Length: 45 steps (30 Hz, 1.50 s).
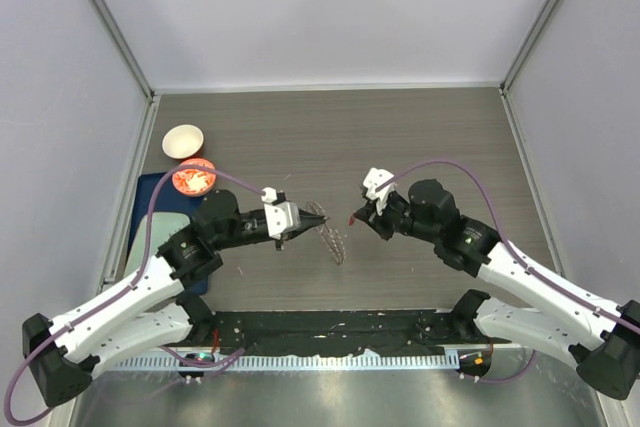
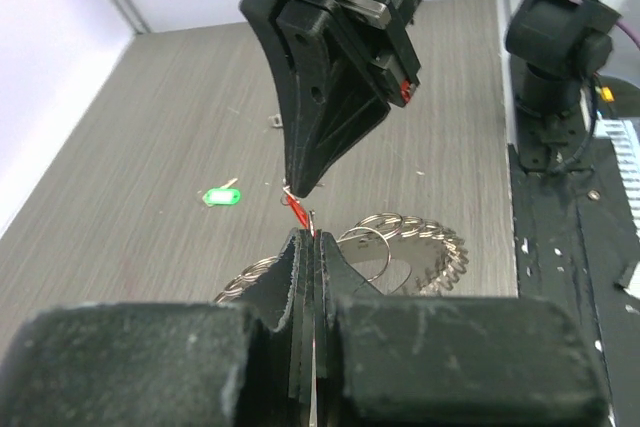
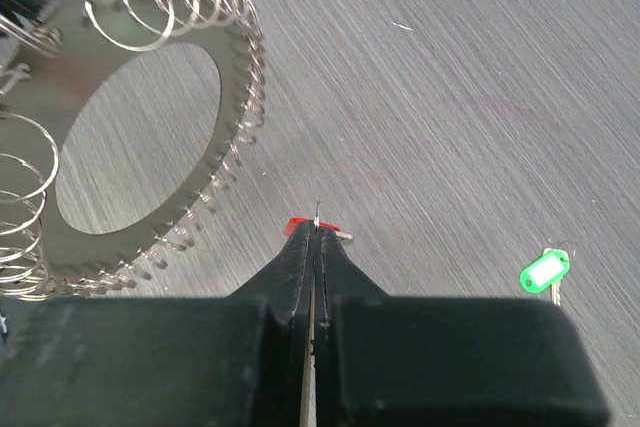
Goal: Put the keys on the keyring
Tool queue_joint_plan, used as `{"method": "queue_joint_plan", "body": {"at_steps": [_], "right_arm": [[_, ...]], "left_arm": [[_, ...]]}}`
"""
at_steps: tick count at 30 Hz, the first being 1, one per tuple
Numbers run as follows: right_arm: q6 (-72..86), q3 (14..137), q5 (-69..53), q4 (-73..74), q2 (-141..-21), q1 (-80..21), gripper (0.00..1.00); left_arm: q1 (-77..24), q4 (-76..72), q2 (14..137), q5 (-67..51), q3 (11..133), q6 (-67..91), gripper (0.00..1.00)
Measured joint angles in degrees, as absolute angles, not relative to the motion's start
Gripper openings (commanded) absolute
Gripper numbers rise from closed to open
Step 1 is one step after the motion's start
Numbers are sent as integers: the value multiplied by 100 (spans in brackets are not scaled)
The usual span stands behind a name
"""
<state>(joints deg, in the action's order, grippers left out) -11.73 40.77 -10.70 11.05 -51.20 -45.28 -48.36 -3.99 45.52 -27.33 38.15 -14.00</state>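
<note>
**Layout of the desk about the two end effectors.**

The left end effector (image 1: 297,223) and the right end effector (image 1: 358,215) point at each other over the middle of the desk (image 1: 420,127), tips near but apart. The keyring (image 1: 331,232) stands on edge between them, pinched at the left end effector's tips, with its open centre facing the right end effector. The held key (image 2: 296,212) sits between the right end effector's fingers and projects ahead of them, just short of the left end effector's tips. The loose key (image 3: 543,272) lies on the desk, on the far side of the right end effector and right of the left one. Well behind and left of the left end effector lies a mat (image 1: 150,202). The nearer bowl (image 1: 194,178) sits at its far edge, and the farther bowl (image 1: 183,141) just beyond that.
</note>
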Motion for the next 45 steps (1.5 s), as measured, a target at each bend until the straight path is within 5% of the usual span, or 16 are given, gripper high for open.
{"method": "queue_joint_plan", "body": {"at_steps": [15, 45], "right_arm": [[-1789, 4071, -1702, 1138, -5013, -4923, 1], [-2388, 4158, -2541, 1057, -5179, -5321, 1]], "left_arm": [[-4010, 1208, 5190, -4672, 4313, -2228, 0], [-4010, 1321, 5441, -4818, 4313, -2453, 0]]}}
